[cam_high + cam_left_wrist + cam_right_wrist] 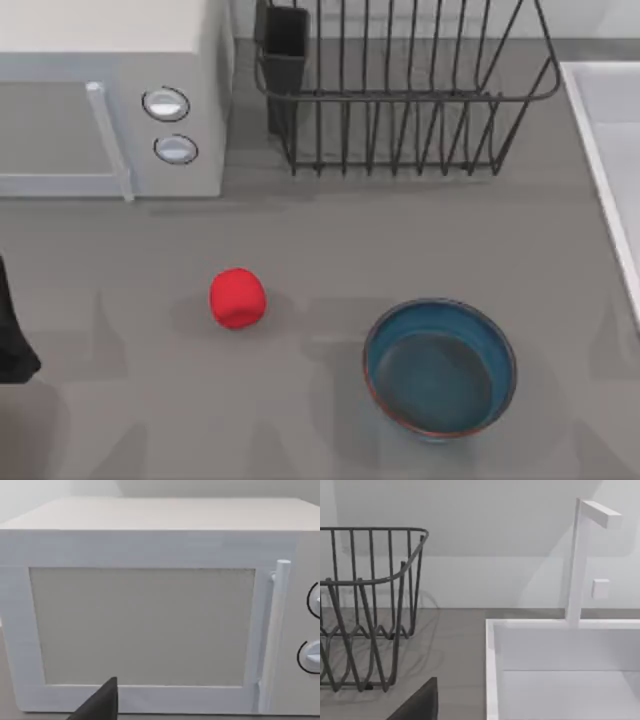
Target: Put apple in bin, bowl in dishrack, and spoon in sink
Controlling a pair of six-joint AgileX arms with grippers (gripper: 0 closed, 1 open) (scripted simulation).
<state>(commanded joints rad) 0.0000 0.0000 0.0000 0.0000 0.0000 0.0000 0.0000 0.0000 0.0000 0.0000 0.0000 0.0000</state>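
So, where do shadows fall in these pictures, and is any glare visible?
Top view: soft shadows lie on the table beside the apple and the bowl, no glare. Right wrist view: the dishrack casts faint bar shadows. Left wrist view: the microwave is evenly lit.

Reading no text, labels, brands or numbers anywhere. Seeing microwave (110,95) front and two round knobs (166,104) plain, unmarked. Finding no sign on dishrack (400,90) or sink (560,670) either.

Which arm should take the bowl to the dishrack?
Probably the right. The bowl sits on the table's right half, the dishrack is behind it, and the right wrist view faces that rack beside the sink.
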